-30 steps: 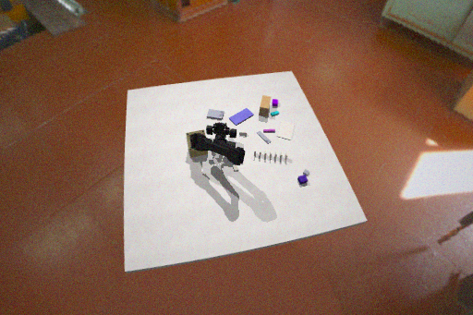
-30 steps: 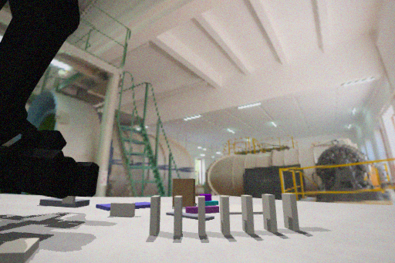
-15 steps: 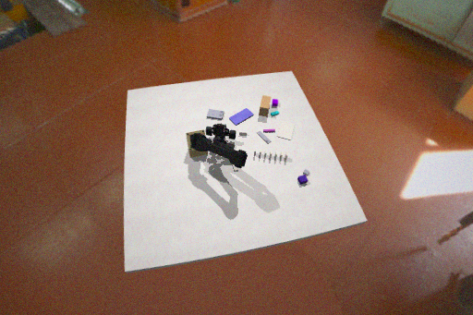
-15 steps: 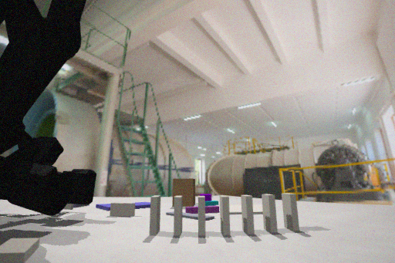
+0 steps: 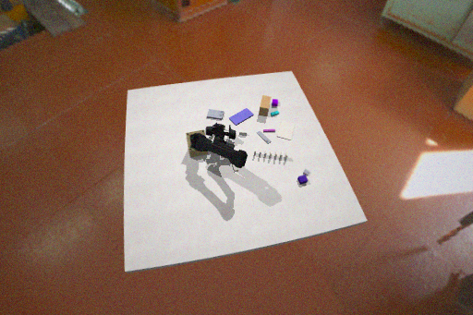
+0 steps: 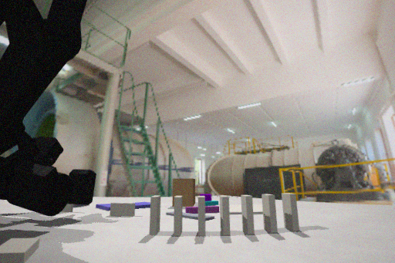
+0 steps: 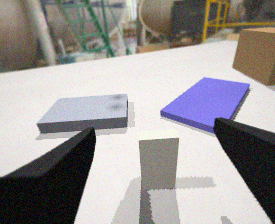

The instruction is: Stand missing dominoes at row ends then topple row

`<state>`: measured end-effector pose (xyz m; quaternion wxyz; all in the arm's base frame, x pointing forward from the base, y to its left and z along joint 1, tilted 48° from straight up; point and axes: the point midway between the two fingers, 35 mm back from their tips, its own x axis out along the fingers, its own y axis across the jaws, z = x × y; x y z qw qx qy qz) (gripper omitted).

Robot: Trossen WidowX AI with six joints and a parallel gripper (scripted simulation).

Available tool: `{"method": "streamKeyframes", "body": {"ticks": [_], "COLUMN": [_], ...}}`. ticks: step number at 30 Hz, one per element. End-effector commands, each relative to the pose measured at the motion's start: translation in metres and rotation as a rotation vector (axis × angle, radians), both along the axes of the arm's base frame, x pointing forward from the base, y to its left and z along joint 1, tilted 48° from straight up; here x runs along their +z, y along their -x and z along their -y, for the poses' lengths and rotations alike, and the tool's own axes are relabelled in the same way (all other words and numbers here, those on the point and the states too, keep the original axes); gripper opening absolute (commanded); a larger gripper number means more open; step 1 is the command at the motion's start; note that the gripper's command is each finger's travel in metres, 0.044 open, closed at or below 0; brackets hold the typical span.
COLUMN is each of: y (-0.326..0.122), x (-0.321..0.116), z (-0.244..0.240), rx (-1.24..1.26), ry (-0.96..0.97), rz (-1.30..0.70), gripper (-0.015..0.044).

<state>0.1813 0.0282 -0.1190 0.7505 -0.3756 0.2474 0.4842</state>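
Seven grey dominoes stand upright in a spaced row, from the left end one (image 5: 254, 156) (image 6: 154, 215) to the right end one (image 5: 285, 159) (image 6: 290, 212). My gripper (image 5: 223, 130) (image 6: 69, 194) (image 7: 154, 128) is open, low over the mat, left of and behind the row. A grey domino (image 7: 158, 162) stands upright between the spread fingers, with a gap to each; its foot is in shadow. A low grey block (image 5: 243, 134) (image 6: 123, 209) lies between gripper and row. Another grey block (image 6: 18, 249) lies at the front left in the exterior view.
Behind the gripper lie a grey slab (image 5: 215, 115) (image 7: 85, 111) and a blue-violet slab (image 5: 241, 116) (image 7: 208, 102). A tan box (image 5: 264, 105) (image 6: 183, 192) stands farther back. A magenta bar (image 5: 269, 131) and a grey strip (image 5: 263, 137) lie behind the row; a dark purple cube (image 5: 302, 179) sits off its right end.
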Motion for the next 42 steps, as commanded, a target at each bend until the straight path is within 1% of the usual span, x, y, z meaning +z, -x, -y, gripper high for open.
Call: {"method": "streamKeyframes", "body": {"ticks": [1, 7, 12, 15, 18, 23, 26, 30, 33, 36, 37, 40, 42], "y": [-0.001, -0.001, 0.0, -0.003, -0.009, -0.014, -0.012, -0.008, -0.007, -0.009, -0.016, -0.014, -0.014], "x": [0.001, 0.029, 0.032, 0.022, 0.001, -0.024, -0.029, -0.025, -0.01, 0.015, 0.021, 0.038, 0.043], "z": [-0.001, -0.033, -0.037, -0.041, -0.05, -0.067, -0.069, -0.069, -0.072, -0.076, -0.084, -0.084, -0.085], "rx": [0.003, 0.001, 0.0, -0.008, -0.029, -0.083, -0.143, -0.262, -0.35, -0.434, -0.465, -0.48, -0.484], "ry": [0.0, 0.003, 0.001, 0.021, 0.09, 0.299, 0.438, 0.698, 0.92, 1.15, 1.183, 1.293, 1.316], "rz": [0.004, 0.002, -0.002, -0.079, -0.233, -0.452, -0.54, -0.619, -0.602, -0.503, -0.433, -0.381, -0.365], "gripper": [0.044, 0.044, 0.044, 0.044, 0.044, 0.044, 0.044, 0.044, 0.044, 0.044, 0.044, 0.044, 0.044]}}
